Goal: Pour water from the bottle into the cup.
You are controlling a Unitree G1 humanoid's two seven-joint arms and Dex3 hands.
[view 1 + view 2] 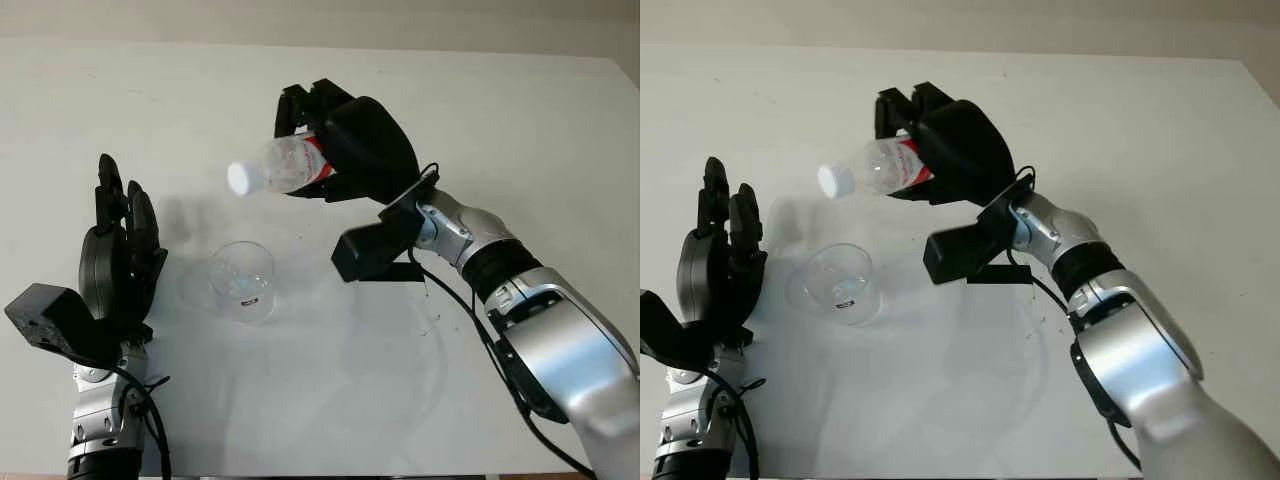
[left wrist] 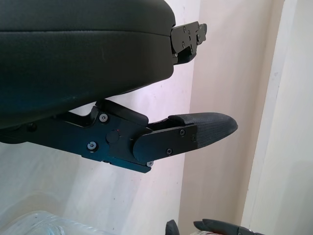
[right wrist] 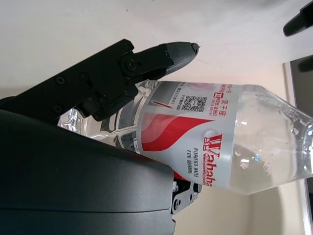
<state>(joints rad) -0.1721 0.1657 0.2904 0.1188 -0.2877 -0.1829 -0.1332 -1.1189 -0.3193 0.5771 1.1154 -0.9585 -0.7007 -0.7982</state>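
Right robot hand (image 1: 345, 150) clamped on bottle (image 1: 285, 166), tipped with its cap on. We should bring its mouth above the cup (image 1: 242, 281) at 7 o'clock. Left robot hand (image 1: 120, 250) open.

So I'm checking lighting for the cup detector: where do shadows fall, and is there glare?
Left eye view: soft shadows of the left robot hand lie on the table near the cup. Right wrist view: no glare; the label reads clearly.
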